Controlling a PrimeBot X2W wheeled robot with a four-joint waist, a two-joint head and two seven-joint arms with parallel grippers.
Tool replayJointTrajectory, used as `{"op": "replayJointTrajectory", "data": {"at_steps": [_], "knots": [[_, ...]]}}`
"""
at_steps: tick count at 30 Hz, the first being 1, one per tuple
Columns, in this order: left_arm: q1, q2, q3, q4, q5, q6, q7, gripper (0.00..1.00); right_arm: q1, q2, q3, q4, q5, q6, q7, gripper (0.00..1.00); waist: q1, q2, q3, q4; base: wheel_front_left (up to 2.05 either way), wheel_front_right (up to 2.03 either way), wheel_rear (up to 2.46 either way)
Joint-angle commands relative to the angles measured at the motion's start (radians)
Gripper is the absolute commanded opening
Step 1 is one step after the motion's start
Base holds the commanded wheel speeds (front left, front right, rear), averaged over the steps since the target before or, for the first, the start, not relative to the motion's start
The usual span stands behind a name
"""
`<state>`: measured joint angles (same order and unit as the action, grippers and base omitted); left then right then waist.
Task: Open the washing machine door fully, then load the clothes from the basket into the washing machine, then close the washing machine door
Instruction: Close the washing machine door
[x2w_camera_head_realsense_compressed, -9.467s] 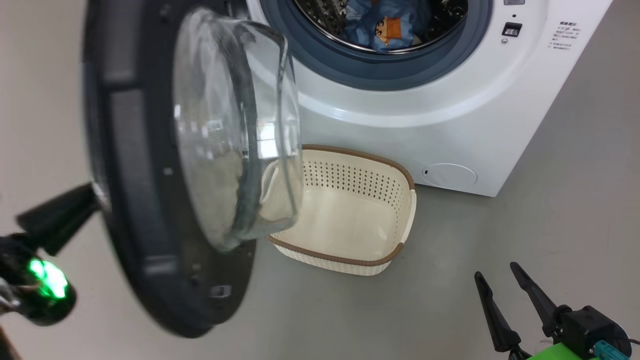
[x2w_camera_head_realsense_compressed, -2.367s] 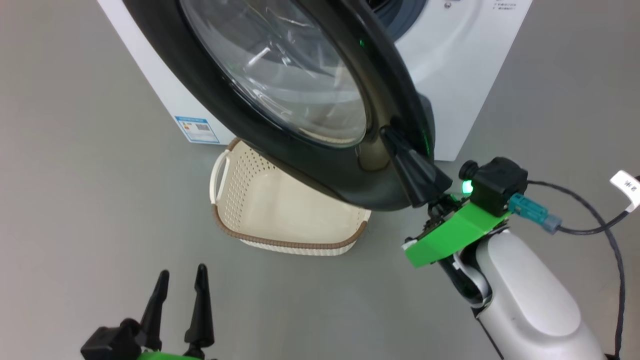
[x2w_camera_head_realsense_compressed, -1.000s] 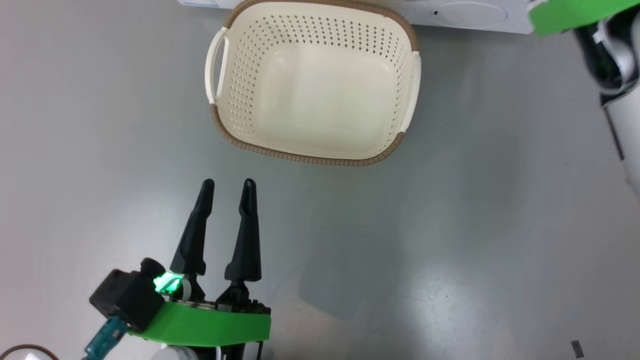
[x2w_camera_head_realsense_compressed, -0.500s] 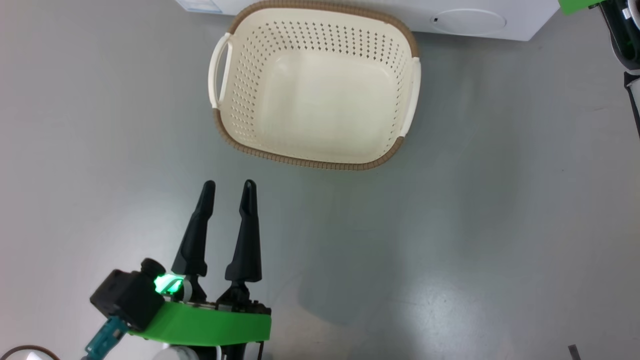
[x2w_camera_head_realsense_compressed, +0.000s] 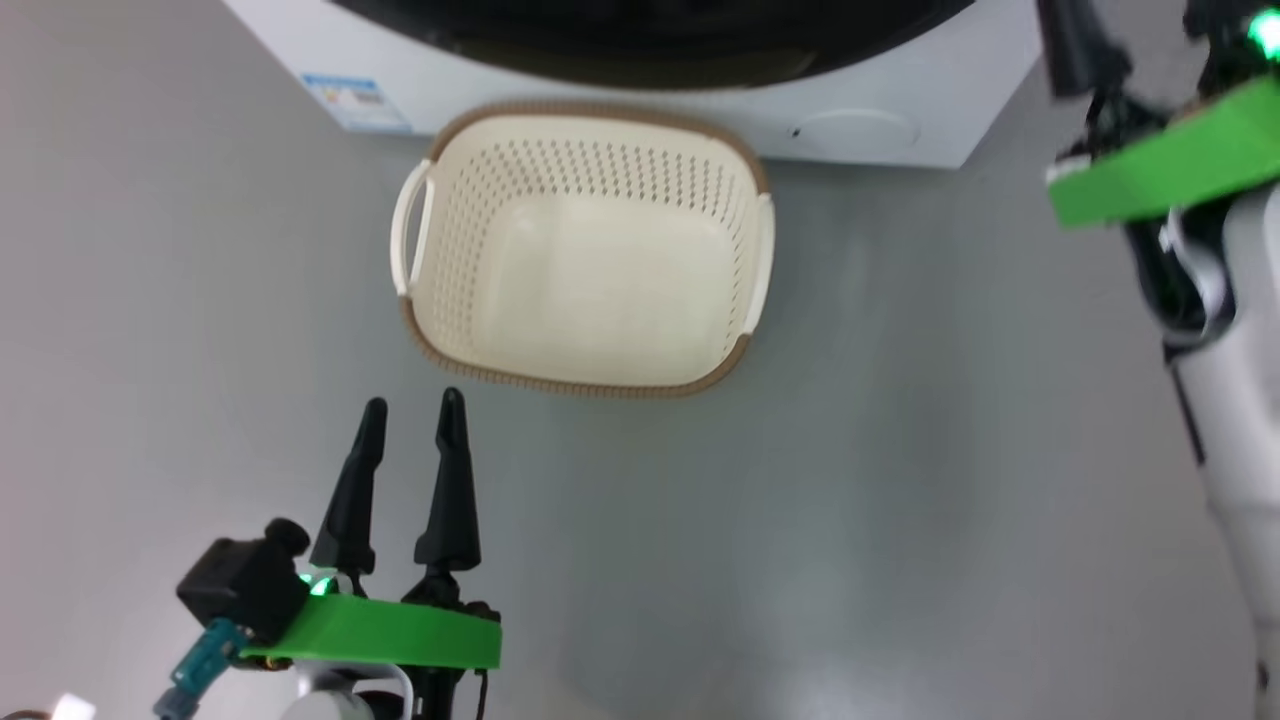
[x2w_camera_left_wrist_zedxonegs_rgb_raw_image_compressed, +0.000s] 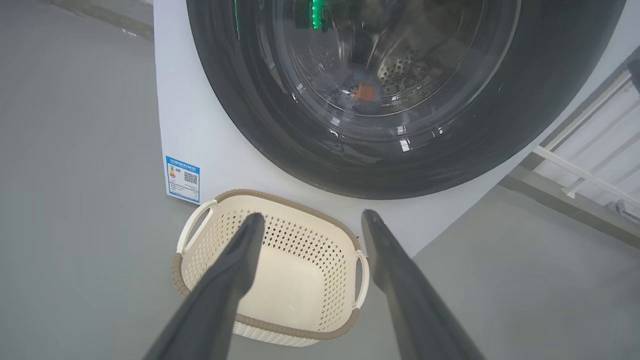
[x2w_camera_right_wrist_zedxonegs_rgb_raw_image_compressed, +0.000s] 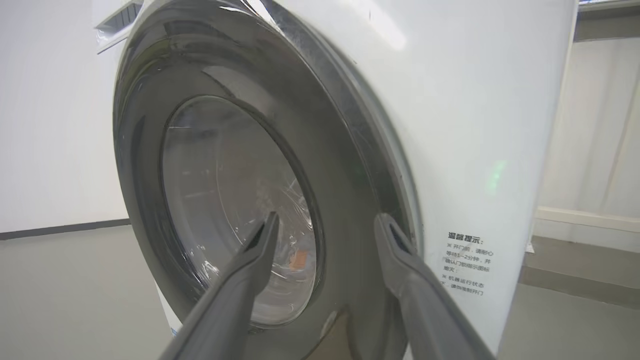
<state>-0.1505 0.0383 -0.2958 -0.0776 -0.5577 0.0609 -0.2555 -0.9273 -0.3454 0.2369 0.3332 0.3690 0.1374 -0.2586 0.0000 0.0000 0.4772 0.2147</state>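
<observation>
The washing machine door (x2w_camera_left_wrist_zedxonegs_rgb_raw_image_compressed: 240, 100) lies flush against the white washing machine (x2w_camera_left_wrist_zedxonegs_rgb_raw_image_compressed: 185, 125), with its black ring and glass window facing me. The clothes (x2w_camera_left_wrist_zedxonegs_rgb_raw_image_compressed: 365, 92) show through the glass as a blue heap with an orange patch. In front of the machine (x2w_camera_head_realsense_compressed: 960, 90) on the floor stands the basket (x2w_camera_head_realsense_compressed: 580, 385), with nothing in it. My left gripper (x2w_camera_head_realsense_compressed: 411, 400) hangs open short of the basket's near rim (x2w_camera_left_wrist_zedxonegs_rgb_raw_image_compressed: 295, 332), fingers empty. My right gripper (x2w_camera_right_wrist_zedxonegs_rgb_raw_image_compressed: 327, 218) is open in front of the door's (x2w_camera_right_wrist_zedxonegs_rgb_raw_image_compressed: 350, 200) right edge, nothing between its fingers.
Grey floor (x2w_camera_head_realsense_compressed: 900, 480) spreads around the basket. A blue label (x2w_camera_head_realsense_compressed: 355, 100) and a round white cap (x2w_camera_head_realsense_compressed: 855, 130) sit low on the machine's front. My right forearm (x2w_camera_head_realsense_compressed: 1235, 420) runs down the right side. A white railing (x2w_camera_left_wrist_zedxonegs_rgb_raw_image_compressed: 590, 145) stands beside the machine.
The head view has shifted, bringing the machine's lower front and the door's black edge into it. My right gripper has come into view at the upper right and now stands open. The left gripper has moved lower and opened.
</observation>
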Motion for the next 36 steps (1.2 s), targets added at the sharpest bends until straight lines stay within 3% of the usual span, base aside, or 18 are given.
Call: {"op": "replayJointTrajectory", "data": {"at_steps": [1,10,21,36], "knots": [[0.007,0.012,0.038,-0.001,0.025,-0.010,-0.006,1.00,0.064,0.023,-0.010,-0.049,-0.004,-0.007,-0.003,1.00,0.0000,0.0000,-0.077,-0.050,0.00,0.00,0.00],[0.051,0.012,0.097,0.066,0.086,-0.039,-0.006,1.00,0.392,0.085,-0.107,-0.210,-0.041,-0.007,-0.003,1.00,0.0000,0.0000,-0.240,-0.133,0.00,0.00,0.00],[0.119,0.012,0.136,0.139,0.133,-0.053,-0.006,1.00,0.732,0.089,-0.166,-0.335,-0.076,-0.007,-0.003,1.00,0.0000,0.0000,-0.390,-0.174,0.00,0.00,0.00],[0.169,0.012,0.169,0.169,0.160,-0.085,-0.006,1.00,0.982,0.179,-0.250,-0.405,-0.149,-0.007,-0.003,1.00,0.0000,0.0000,-0.488,-0.233,0.00,0.00,0.00]]}}
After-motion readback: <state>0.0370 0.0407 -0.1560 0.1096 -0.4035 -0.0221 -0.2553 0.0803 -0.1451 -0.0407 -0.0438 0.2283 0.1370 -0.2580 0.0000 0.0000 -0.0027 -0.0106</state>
